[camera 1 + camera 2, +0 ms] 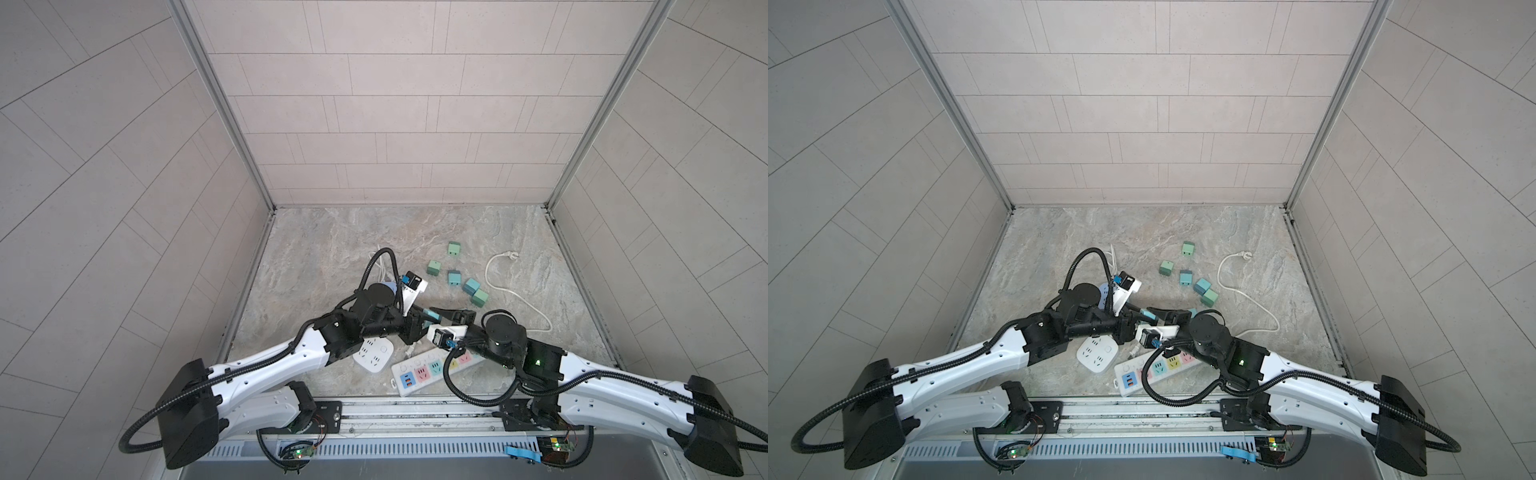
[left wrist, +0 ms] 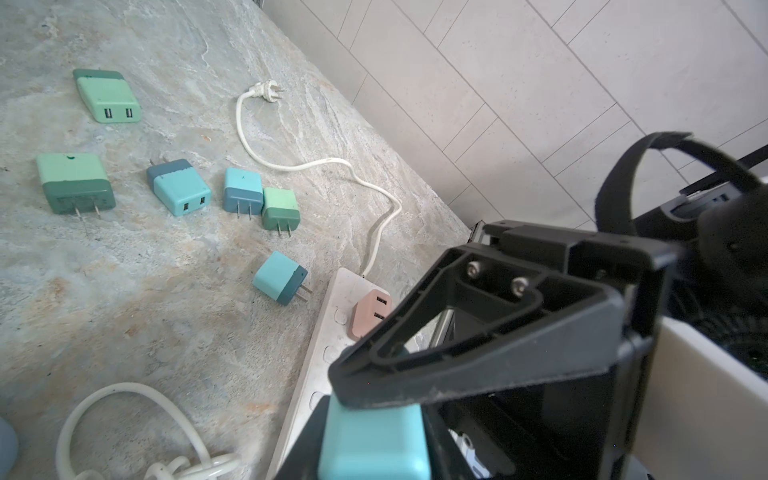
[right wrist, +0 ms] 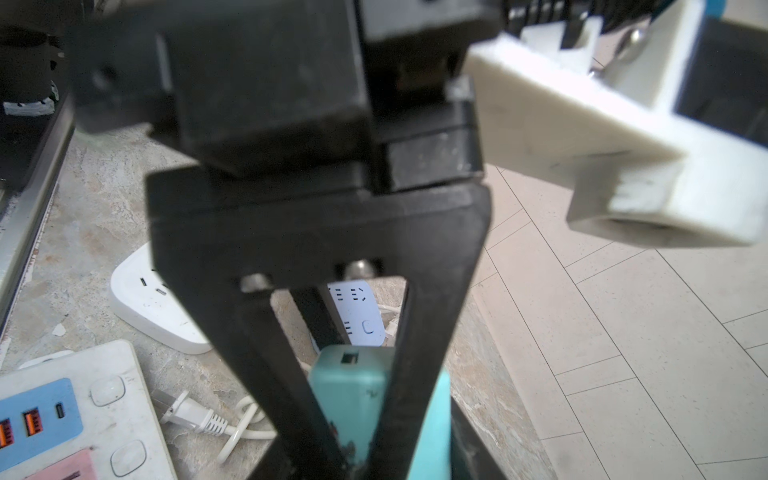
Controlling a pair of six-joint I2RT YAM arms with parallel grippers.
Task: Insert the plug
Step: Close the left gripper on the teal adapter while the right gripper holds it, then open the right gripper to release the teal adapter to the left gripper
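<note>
Above the middle of the worktop (image 1: 332, 257), I have the teal plug (image 3: 349, 390) clamped in the right pincer (image 3: 357, 457), seemingly mid-handover. The left pincer (image 2: 370, 465) flanks it closely; I cannot tell if it grips. Next I need a firm transfer, prongs toward the power strip (image 1: 435, 368).

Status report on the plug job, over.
Right gripper shut on teal plug. Left gripper at same plug, grip unclear. Plug aloft, not yet in power strip. Pink adapter fills one socket.

White arms (image 1: 270, 361); black joints, ribbed cables (image 1: 482, 402)
</note>
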